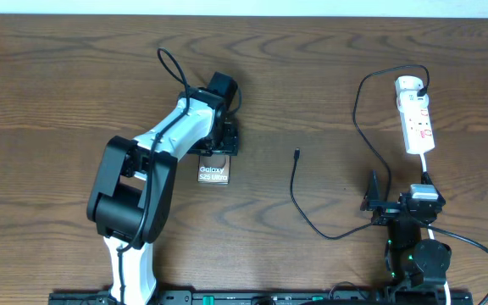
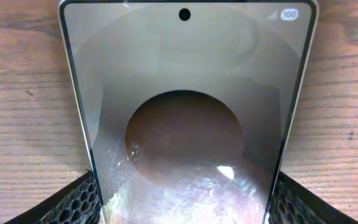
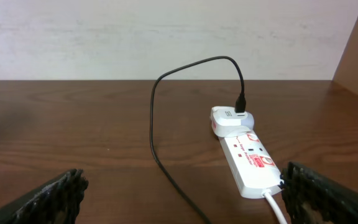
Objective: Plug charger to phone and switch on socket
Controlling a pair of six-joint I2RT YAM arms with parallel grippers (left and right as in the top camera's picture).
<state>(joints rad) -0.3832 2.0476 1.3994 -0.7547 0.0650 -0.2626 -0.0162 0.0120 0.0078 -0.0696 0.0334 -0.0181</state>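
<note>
The phone point(image 1: 213, 173) lies flat on the wooden table left of centre, its "Galaxy S25 Ultra" lettering showing. My left gripper point(image 1: 219, 142) is at its far end. In the left wrist view the phone point(image 2: 185, 93) fills the frame, and the left gripper point(image 2: 182, 202) has a finger against each long edge. The charger cable's tip point(image 1: 296, 153) lies loose at the table's centre. The cable loops round to its plug point(image 1: 420, 85) in the socket point(image 1: 417, 119) at the right. My right gripper point(image 1: 394, 206) is open and empty, near the socket's point(image 3: 248, 160) front end.
The socket's white cord point(image 1: 426, 169) runs from the strip toward the right arm's base. The black charger cable point(image 3: 166, 168) crosses the table between the right gripper's point(image 3: 182, 186) fingers. A pale wall stands behind the table's far edge.
</note>
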